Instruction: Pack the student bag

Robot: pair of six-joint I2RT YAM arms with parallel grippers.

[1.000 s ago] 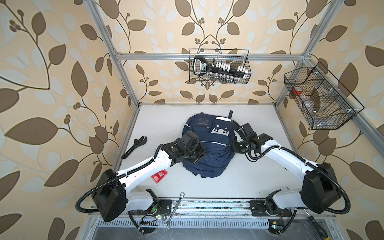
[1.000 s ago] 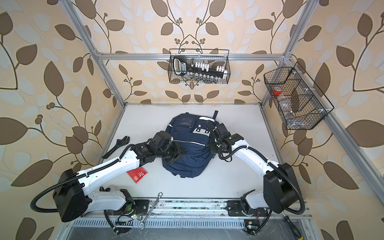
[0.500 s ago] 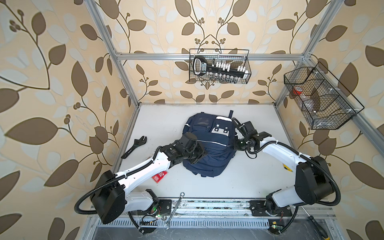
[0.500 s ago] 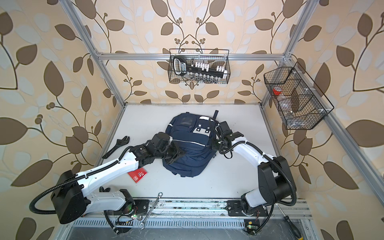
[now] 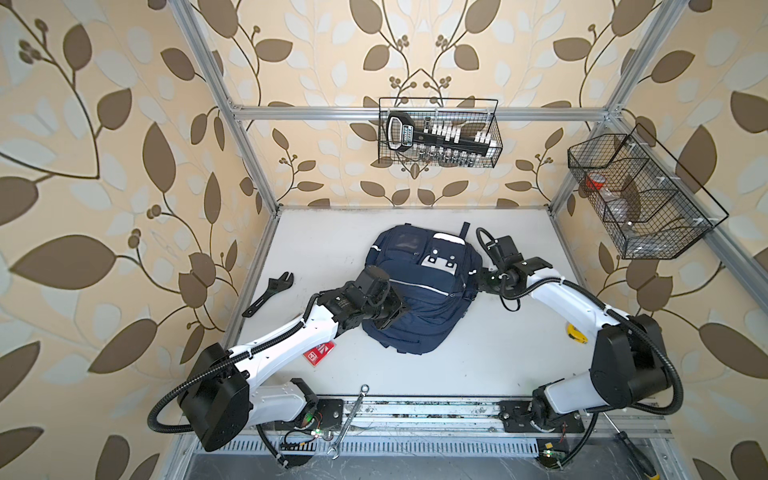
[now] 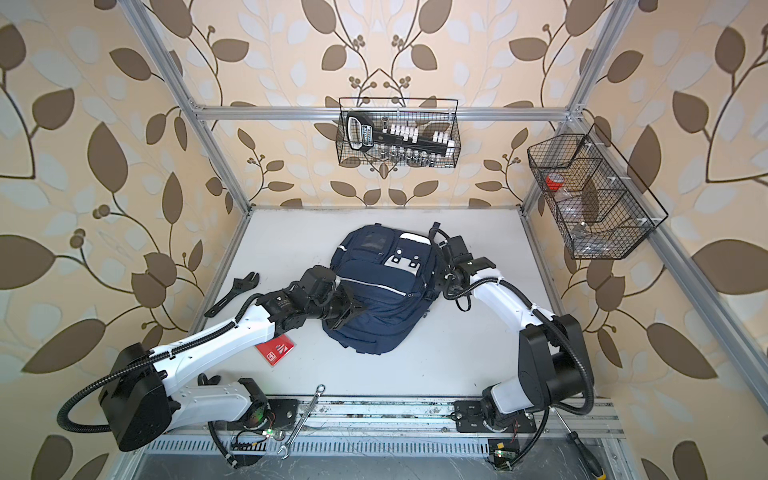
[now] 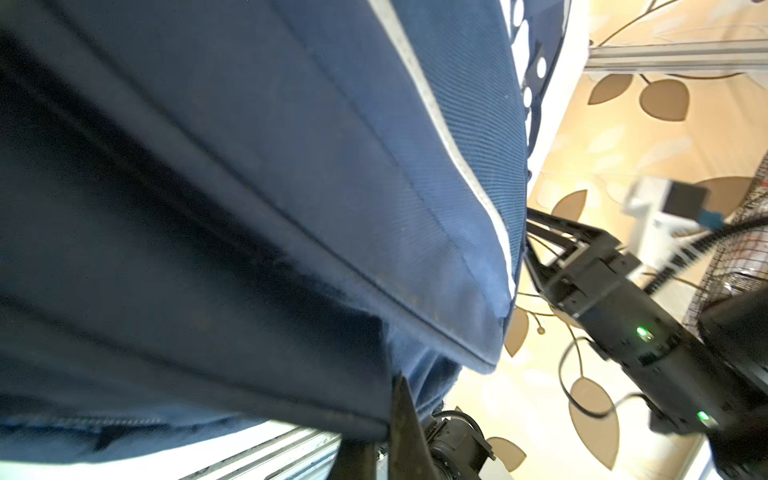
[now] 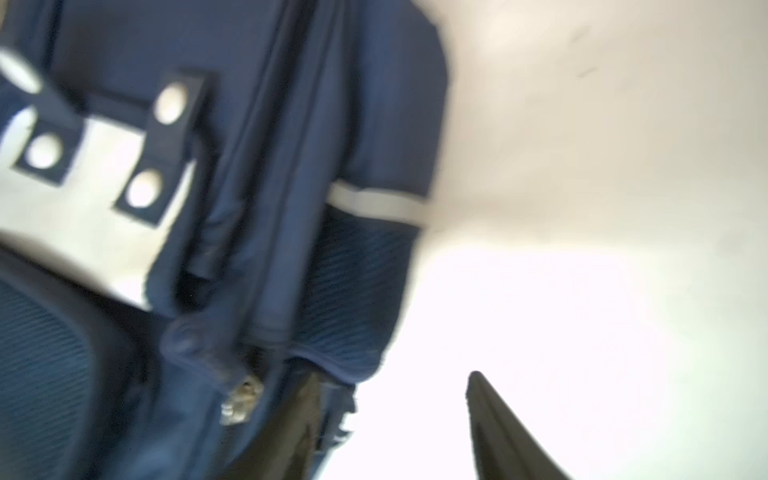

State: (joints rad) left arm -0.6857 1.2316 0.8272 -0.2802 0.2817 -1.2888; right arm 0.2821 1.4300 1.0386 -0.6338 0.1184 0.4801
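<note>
- In both top views the student bag [image 5: 419,299] lies flat on the table [image 5: 498,345] — the left hand [image 5: 384,309] at its near-left edge, the right hand [image 5: 480,282] at its right side.
- Left wrist view: the left hand [image 7: 382,415] is pinched tight on navy student bag [image 7: 249,187] fabric.
- Right wrist view: the right hand [image 8: 390,399] is spread wide — one finger against the student bag [image 8: 270,166], the other over bare table.

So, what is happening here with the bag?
The student bag lies on the white table, not yet packed. The left gripper is shut on fabric at one side, with that edge raised off the table. The right gripper is open at the opposite side, holding nothing. A wrench and a red card lie on the table beside the bag.
</note>
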